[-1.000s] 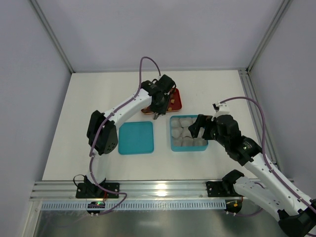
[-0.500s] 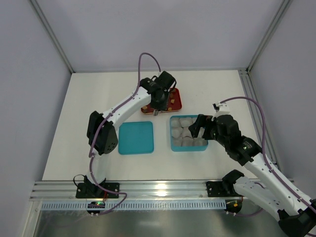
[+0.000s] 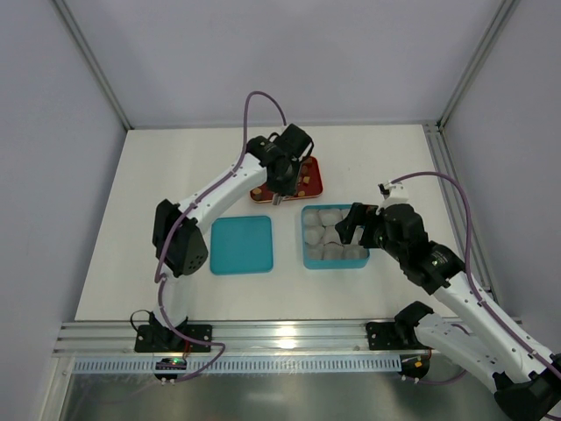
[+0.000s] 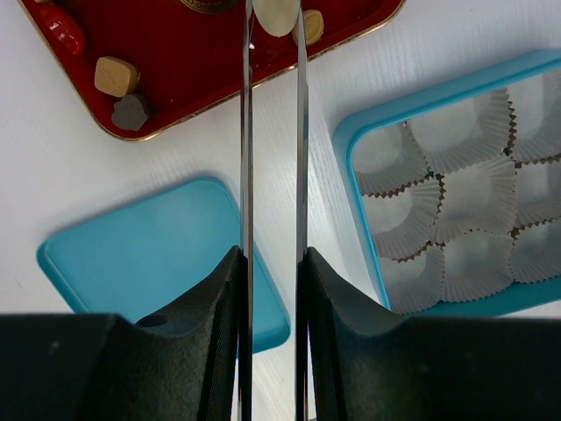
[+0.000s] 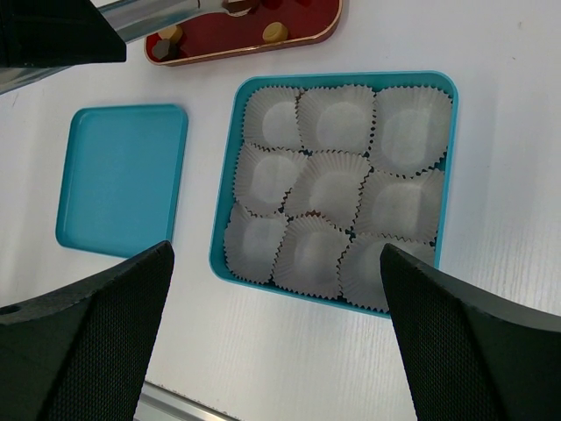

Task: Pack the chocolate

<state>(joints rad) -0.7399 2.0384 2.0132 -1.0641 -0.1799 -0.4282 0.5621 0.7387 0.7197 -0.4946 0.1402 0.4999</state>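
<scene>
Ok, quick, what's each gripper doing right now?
Left gripper: closed on a cream chocolate piece by the red tray.
Right gripper: wide open, holding nothing, above the blue box.

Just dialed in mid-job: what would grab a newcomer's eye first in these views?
The teal box right of centre holds nine paper cups, all empty. The left tool appears to pinch a cream chocolate between its thin fingers above the red tray at the back. A teal lid lies flat left of the box.
</scene>
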